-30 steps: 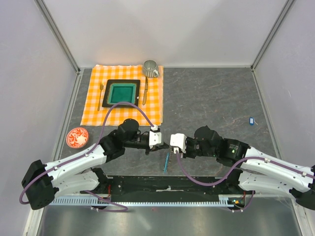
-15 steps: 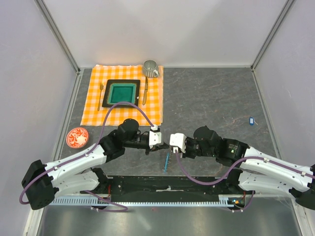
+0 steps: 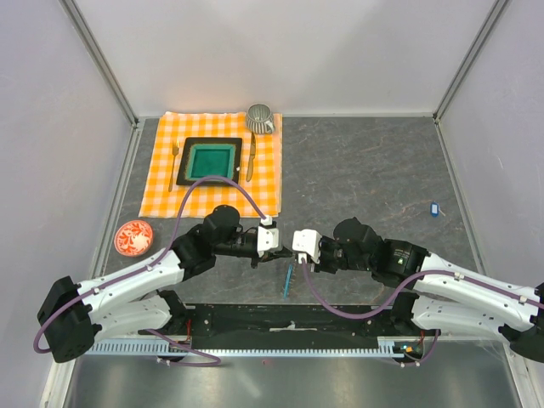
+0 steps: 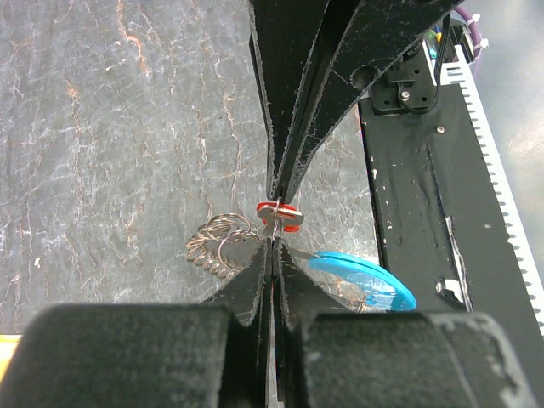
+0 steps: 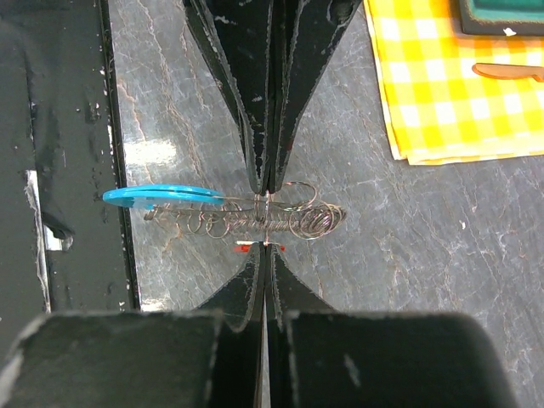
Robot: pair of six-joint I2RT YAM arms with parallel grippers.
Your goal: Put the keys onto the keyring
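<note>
Top external view: both arms reach inward and meet well above the dark stone surface (image 3: 365,170), close to its near edge.
Right pincer (image 4: 274,212): clenched on the red key (image 4: 279,216), with the red tag pinched flat between the fingertips.
Left pincer (image 5: 267,206): clenched on the keyring (image 5: 293,223), with the thin wire coil nipped about midway along its visible run.
Keyring position: held between the two pincers, the coil stretched sideways in the right wrist view.
Light-blue strip (image 5: 161,195): on the part of the coil nearest the black base plate (image 3: 289,319).
Red key against coil: just beside the wire loops. Whether it is threaded on cannot be told.
Second key: the blue key (image 3: 433,207) lies on the surface far to the right, well apart from both pincers.
Checked cloth (image 3: 268,183): orange and white, at the far left of the surface.
On the cloth: a green tray (image 3: 210,160) with a black rim, a fork (image 3: 174,166) to its left, a knife (image 3: 251,157) to its right, and a cup (image 3: 260,118) at the far corner.
Saucer (image 3: 133,237): red-patterned, near the left wall and beside the left arm.
</note>
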